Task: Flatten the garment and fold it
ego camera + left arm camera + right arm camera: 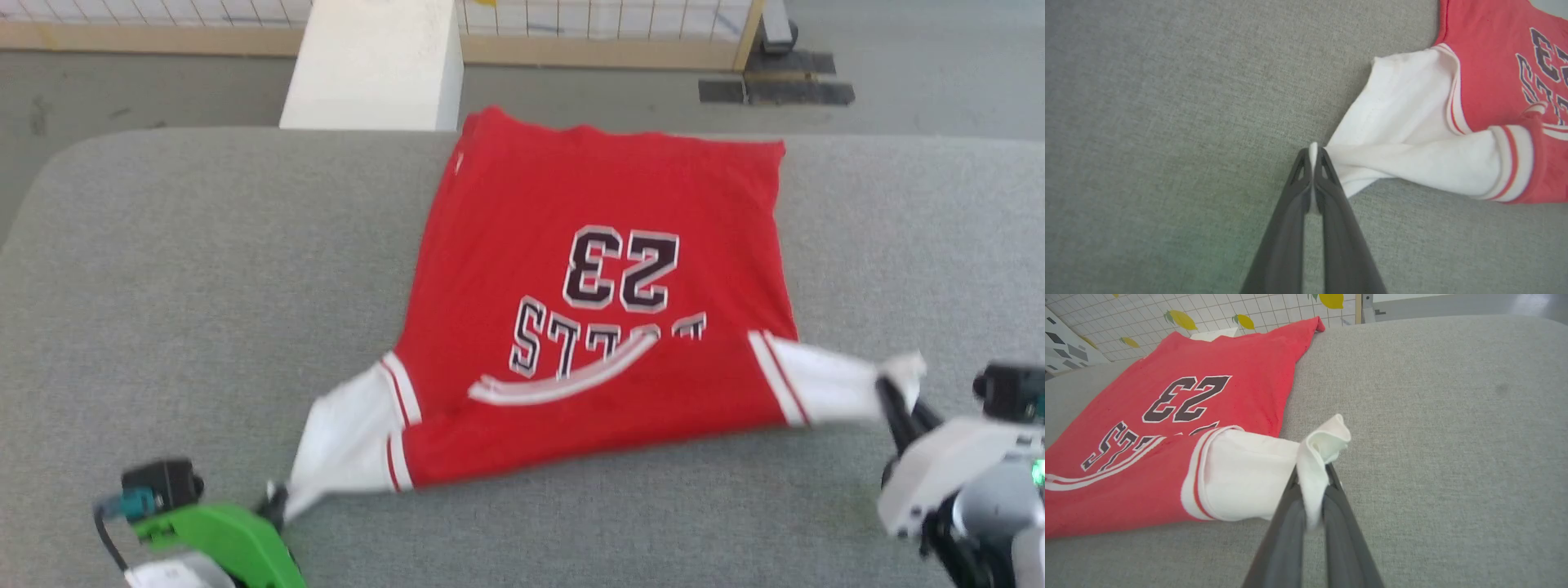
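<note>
Garment: red jersey, spread mostly flat on the grey counter. The lettering reads upside down in the head view. Hem is on the far side, both white sleeves on the near side. The body is smooth, with light ripples along its left side. The near edge looks doubled over by the curved stripe trim, but I cannot be sure.

Handling, as a judgement: thin, light and limp, probably slick. It will sag between grip points and drag over the cloth-covered counter rather than glide. Nothing fragile. The sleeve ends and hem corners are the best places to take hold, and a small pinch could slip out.

Left hand: closed tight on the tip of the left sleeve, with a sliver of white between the fingers. That sleeve is pulled out to a point.

Right hand: closed on the bunched end of the right sleeve, with a fold of cloth curling above the fingertips.

Edges: the far hem sits at the counter's far edge, and its left corner is close to a white block. There is no spare room that way.

Open room: a broad bare stretch of counter to the left, a narrower one to the right, and a strip along the near side. Pulling toward the near side looks safest.
</note>
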Robot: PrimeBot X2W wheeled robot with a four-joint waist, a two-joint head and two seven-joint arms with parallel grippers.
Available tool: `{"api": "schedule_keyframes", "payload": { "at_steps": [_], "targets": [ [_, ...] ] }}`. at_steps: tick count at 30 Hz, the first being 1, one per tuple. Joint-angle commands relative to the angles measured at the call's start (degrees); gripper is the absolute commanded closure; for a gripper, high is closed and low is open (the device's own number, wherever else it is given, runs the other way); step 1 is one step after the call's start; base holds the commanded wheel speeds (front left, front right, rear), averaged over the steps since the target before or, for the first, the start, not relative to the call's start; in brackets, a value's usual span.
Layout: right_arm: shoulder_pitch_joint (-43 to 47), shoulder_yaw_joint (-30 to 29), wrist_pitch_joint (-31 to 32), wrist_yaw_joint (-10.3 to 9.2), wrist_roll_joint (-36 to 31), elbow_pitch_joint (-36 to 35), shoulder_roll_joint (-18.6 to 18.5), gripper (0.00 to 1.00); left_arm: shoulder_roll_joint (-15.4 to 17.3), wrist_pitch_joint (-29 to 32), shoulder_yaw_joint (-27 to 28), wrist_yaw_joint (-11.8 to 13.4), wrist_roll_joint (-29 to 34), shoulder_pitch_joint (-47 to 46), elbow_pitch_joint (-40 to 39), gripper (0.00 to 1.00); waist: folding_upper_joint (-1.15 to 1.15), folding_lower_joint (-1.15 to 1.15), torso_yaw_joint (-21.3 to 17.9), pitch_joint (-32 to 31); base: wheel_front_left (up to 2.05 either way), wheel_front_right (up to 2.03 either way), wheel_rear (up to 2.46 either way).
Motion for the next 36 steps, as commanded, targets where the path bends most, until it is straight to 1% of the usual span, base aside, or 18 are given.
{"api": "schedule_keyframes", "payload": {
  "at_steps": [1, 5, 11, 13, 15, 16, 17, 18, 23, 26, 29, 33, 36],
  "targets": [
    [2.1, -1.0, 1.1, -0.11, -1.1, -0.8, 0.9, 1.0, 0.3, 0.8, 0.1, 0.8, -1.1, 2.6, -1.1, 1.0, 0.0, 0.01, 0.8, -1.7, 0.0, 0.0, 0.0],
    [7.1, -3.4, 4.9, -0.11, -3.3, -2.2, 3.4, 1.0, 1.0, 3.1, -0.2, 2.5, -3.2, 7.8, -3.5, 1.0, 0.0, 0.01, 1.1, -2.2, 0.0, 0.0, 0.0],
    [11.9, -7.9, 12.2, -0.11, -6.4, -2.7, 5.2, 1.0, 2.4, 6.4, -0.9, 5.0, -4.9, 12.6, -4.6, 1.0, 0.0, 0.01, 1.2, -2.4, 0.0, 0.0, 0.0],
    [12.6, -8.4, 13.9, -0.11, -6.5, -2.7, 5.4, 1.0, 2.2, 6.0, -0.8, 5.3, -4.9, 13.0, -5.1, 1.0, 0.0, 0.01, 1.4, -2.4, 0.0, 0.0, 0.0],
    [13.0, -8.5, 14.7, -0.11, -6.4, -2.5, 5.5, 1.0, 1.6, 5.5, -0.9, 5.0, -5.0, 12.9, -5.5, 1.0, 0.0, 0.01, 1.5, -2.4, 0.0, 0.0, 0.0],
    [13.2, -8.3, 14.7, -0.11, -6.2, -2.2, 5.5, 0.68, 1.3, 5.2, -1.1, 4.8, -4.8, 12.7, -5.5, 1.0, 0.0, 0.01, 1.6, -2.4, 0.0, 0.0, 0.0],
    [13.3, -8.2, 14.3, -0.11, -5.7, -2.0, 5.5, 0.51, 1.0, 4.9, -1.3, 4.5, -4.6, 12.5, -5.5, 1.0, 0.0, 0.01, 1.7, -2.4, 0.0, 0.0, 0.0],
    [13.3, -8.0, 13.5, -0.11, -5.3, -1.9, 5.5, 0.0, 0.6, 4.4, -1.4, 4.1, -4.3, 12.1, -5.4, 1.0, 0.0, 0.01, 1.8, -2.5, 0.0, 0.0, 0.0],
    [12.8, -5.9, 7.1, -0.11, -4.9, -3.8, 5.5, 0.0, -0.7, 2.6, -2.0, 3.0, -3.4, 10.7, -5.0, 1.0, 0.0, 0.01, 2.5, -2.6, 0.0, 0.0, 0.0],
    [11.2, -5.8, 0.8, -0.11, -4.8, -6.1, 5.6, 0.0, -1.1, 1.8, -2.1, 2.5, -2.8, 9.9, -4.6, 1.0, 0.0, 0.01, 2.9, -2.4, 0.0, 0.0, 0.0],
    [8.5, -6.1, -4.9, -0.11, -4.8, -6.8, 5.6, 0.0, -1.4, 1.6, -2.5, 1.9, -2.5, 9.0, -4.6, 1.0, 0.0, 0.01, 3.4, -1.8, 0.0, 0.0, 0.0],
    [1.5, -5.3, -11.0, -0.11, -5.9, -5.5, 5.2, 0.0, -2.0, 1.3, -2.9, 1.6, -1.9, 7.5, -4.7, 1.0, 0.0, 0.01, 4.1, -0.2, 0.0, 0.0, 0.0],
    [-6.1, -5.4, -13.2, -0.11, -6.3, -1.1, 3.8, 0.0, -2.4, 1.3, -3.3, 1.5, -1.4, 6.2, -5.3, 1.0, 0.0, 0.01, 4.8, 1.8, 0.0, 0.0, 0.0]
  ]
}}
